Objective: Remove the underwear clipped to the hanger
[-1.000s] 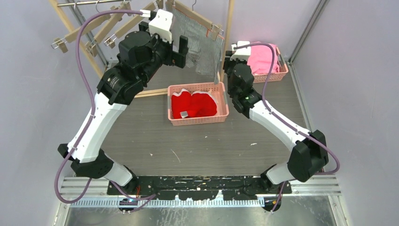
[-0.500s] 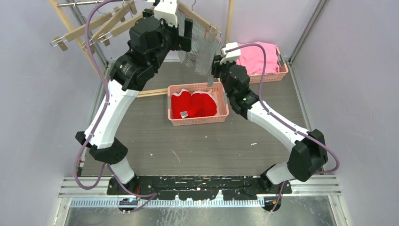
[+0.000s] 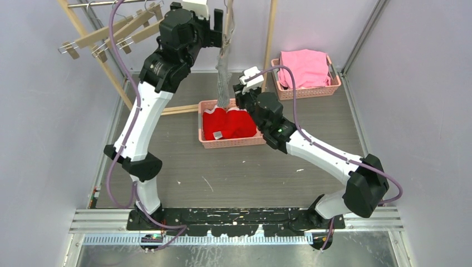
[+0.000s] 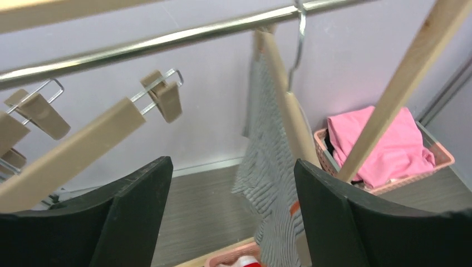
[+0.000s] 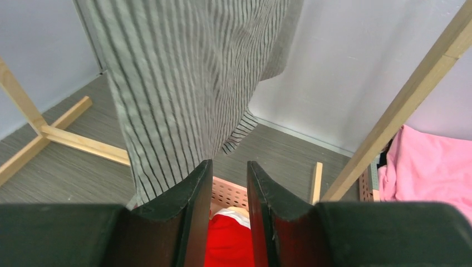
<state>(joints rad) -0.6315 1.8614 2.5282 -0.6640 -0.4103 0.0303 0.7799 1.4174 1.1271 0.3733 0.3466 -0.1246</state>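
The grey-and-white striped underwear (image 3: 222, 83) hangs edge-on from a wooden hanger (image 3: 227, 16) on the rail, its lower end over the pink basket (image 3: 234, 143). In the left wrist view it (image 4: 273, 167) hangs from the hanger (image 4: 292, 119) ahead and right of centre. My left gripper (image 3: 222, 25) (image 4: 234, 217) is up by the hanger, wide open and empty. My right gripper (image 3: 239, 93) (image 5: 229, 217) is beside the cloth's lower part (image 5: 178, 83), jaws slightly apart with nothing between. The red underwear (image 3: 231, 123) (image 5: 228, 245) lies in the basket. I cannot make out the peach one.
A bright pink cloth (image 3: 303, 67) fills a second basket (image 3: 311, 92) at the back right. Empty clip hangers (image 3: 111, 30) (image 4: 83, 144) hang at the rail's left. The rack's wooden posts (image 3: 271, 28) and floor bar (image 5: 83, 144) stand close around.
My left arm has moved toward the rail and the hanger has turned edge-on, so the striped cloth now hangs narrow. My right gripper has moved left and nearer, over the red-filled basket.
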